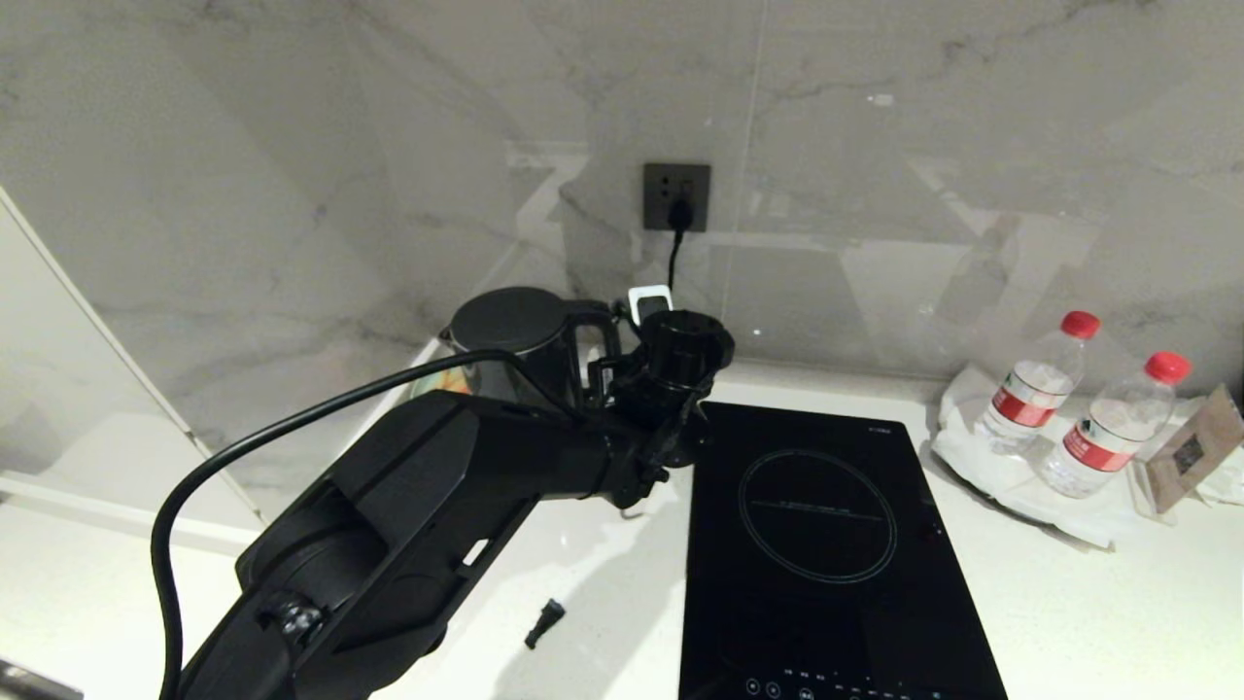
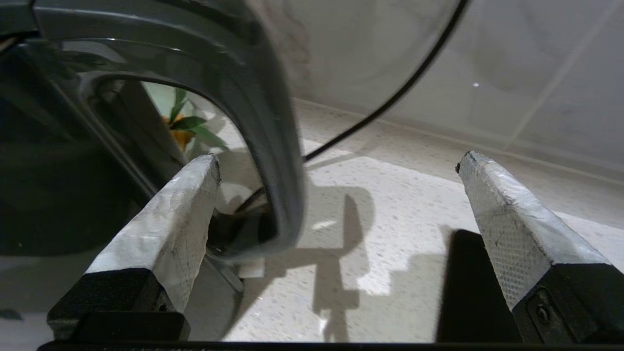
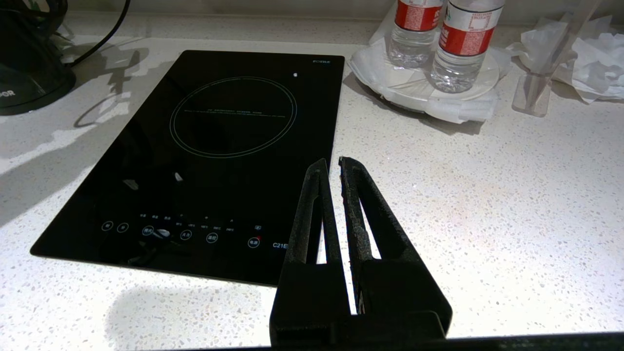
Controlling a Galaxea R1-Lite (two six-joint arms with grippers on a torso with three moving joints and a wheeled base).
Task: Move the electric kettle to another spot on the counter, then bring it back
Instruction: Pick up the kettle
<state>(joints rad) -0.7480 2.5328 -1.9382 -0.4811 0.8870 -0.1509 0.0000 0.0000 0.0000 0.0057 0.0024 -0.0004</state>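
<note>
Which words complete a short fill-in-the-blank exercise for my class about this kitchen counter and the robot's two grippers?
1. The left gripper is ____, one finger inside the loop handle of the electric kettle.
2. The two water bottles have ____ caps.
3. The cooktop set into the counter is ____ in colour.
4. The right gripper is ____, above the counter.

Missing words: open; red; black; shut

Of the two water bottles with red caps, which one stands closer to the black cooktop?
The left bottle, beside the cooktop; the other bottle stands farther right, next to the brown card.
</note>
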